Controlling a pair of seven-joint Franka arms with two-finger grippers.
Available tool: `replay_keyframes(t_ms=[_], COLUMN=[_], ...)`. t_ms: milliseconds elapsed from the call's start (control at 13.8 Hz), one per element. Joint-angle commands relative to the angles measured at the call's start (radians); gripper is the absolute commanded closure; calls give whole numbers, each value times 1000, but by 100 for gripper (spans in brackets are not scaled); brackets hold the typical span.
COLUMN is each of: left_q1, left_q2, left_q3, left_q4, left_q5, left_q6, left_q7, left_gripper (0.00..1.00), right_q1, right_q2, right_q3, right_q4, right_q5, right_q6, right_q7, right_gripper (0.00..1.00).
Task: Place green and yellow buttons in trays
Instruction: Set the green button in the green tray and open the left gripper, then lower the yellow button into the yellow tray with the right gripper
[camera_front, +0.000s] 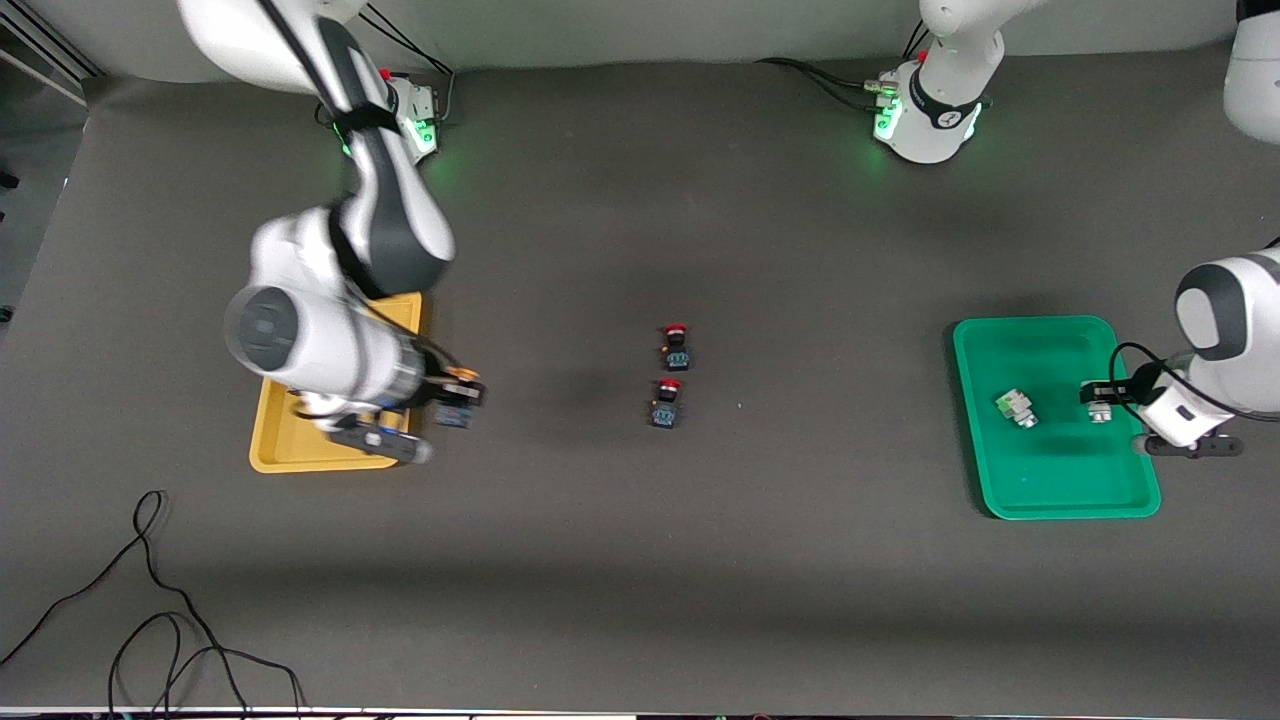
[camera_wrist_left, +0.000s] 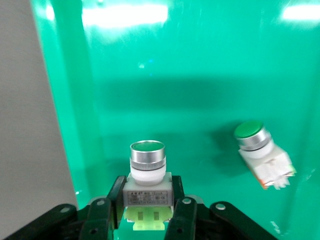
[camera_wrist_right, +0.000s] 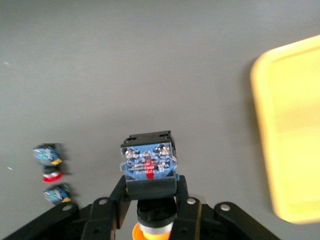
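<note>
My right gripper (camera_front: 455, 402) is shut on a yellow button (camera_front: 460, 384) with a black body, just off the yellow tray (camera_front: 300, 452) on its middle-of-table side. In the right wrist view the fingers (camera_wrist_right: 184, 202) clamp the button (camera_wrist_right: 149, 167), with the yellow tray (camera_wrist_right: 295, 125) beside it. My left gripper (camera_front: 1100, 398) is shut on a green button (camera_front: 1100, 411) over the green tray (camera_front: 1060, 492). In the left wrist view the gripper (camera_wrist_left: 148, 210) holds that button (camera_wrist_left: 147, 172) above the tray (camera_wrist_left: 200, 75). A second green button (camera_front: 1017, 407) lies tipped in the tray (camera_wrist_left: 261, 152). The other yellow button is hidden.
Two red-capped black buttons (camera_front: 676, 347) (camera_front: 667, 402) stand in the middle of the table; they also show in the right wrist view (camera_wrist_right: 50, 170). A black cable (camera_front: 150, 620) loops near the front edge at the right arm's end.
</note>
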Motion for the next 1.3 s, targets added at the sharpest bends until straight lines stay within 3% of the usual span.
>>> replay_keyframes(t_ms=[0, 72, 145, 434, 796, 1085, 1230], left_q1=[12, 12, 11, 11, 1, -6, -72], left_q2=[-4, -4, -19, -113, -234, -393, -455], left_q3=[-11, -12, -12, -18, -23, -23, -23], left_q4=[-15, -10, -6, 123, 338, 337, 329], left_q5=[24, 24, 24, 17, -28, -118, -118], left_q6=[6, -7, -20, -273, -591, -711, -751], left_q7=[19, 17, 17, 17, 16, -9, -83], left_gripper=[46, 4, 0, 0, 0, 0, 0], right_q1=[1, -1, 1, -2, -1, -1, -2], right_q2=[-64, -64, -63, -61, -57, 18, 63], right_q3=[-9, -26, -62, -168, -193, -191, -191], right_q4=[-80, -99, -114, -234, -493, -558, -570], right_q5=[-80, -82, -82, -71, -54, 105, 185], right_q6=[-11, -8, -2, 87, 407, 485, 485], right_q7=[-27, -80, -145, -382, -506, -686, -778], right_gripper=[100, 100, 100, 100, 100, 100, 100])
